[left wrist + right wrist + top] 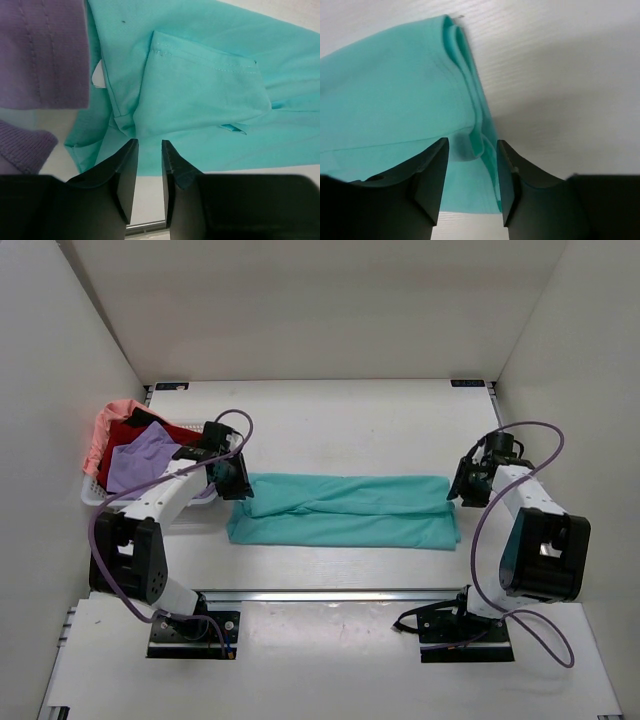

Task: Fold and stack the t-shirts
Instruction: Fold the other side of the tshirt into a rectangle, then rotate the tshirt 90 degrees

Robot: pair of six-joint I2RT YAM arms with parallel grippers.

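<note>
Teal t-shirt [345, 510] lies as a long folded strip at table centre. Left gripper [238, 480] at its 9 o'clock end, right gripper [458, 485] at its 3 o'clock end. Basket [92, 495] far at 9 o'clock holds lavender shirt [140, 462], dark red shirt [135, 435], salmon shirt [105, 425].

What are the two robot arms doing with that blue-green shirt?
They are folding it. The teal t-shirt lies on the table, folded into a long strip. The left pincer sits at its left end and the right pincer at its right end, both slightly open, not clearly pinching cloth. The lavender shirt, dark red shirt and salmon pink shirt are bunched in the white basket on the left, not folded yet.
</note>
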